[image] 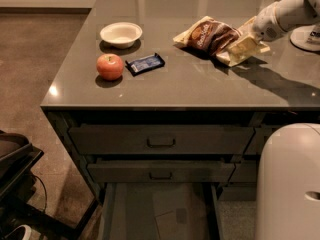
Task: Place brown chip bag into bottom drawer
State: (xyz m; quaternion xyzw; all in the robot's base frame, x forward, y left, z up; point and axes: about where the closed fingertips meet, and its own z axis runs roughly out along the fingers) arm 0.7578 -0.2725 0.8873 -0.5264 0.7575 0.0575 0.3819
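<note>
The brown chip bag (pixel 209 35) lies crinkled on the grey countertop at the back right, its orange logo facing up and its cream-yellow edge to the right. My gripper (pixel 248 38) comes in on a white arm from the upper right and sits at the bag's right end, against the yellow edge. The bottom drawer (pixel 131 215) is pulled open at the foot of the cabinet, showing a smooth grey floor with a tan patch.
A red apple (pixel 110 66), a small blue snack-bar wrapper (pixel 145 63) and a white bowl (pixel 121 34) are on the counter's left. Two shut drawer fronts (pixel 160 140) sit above the open drawer. A white robot body (pixel 290 184) fills the lower right. A white round base (pixel 306 37) stands at the far right.
</note>
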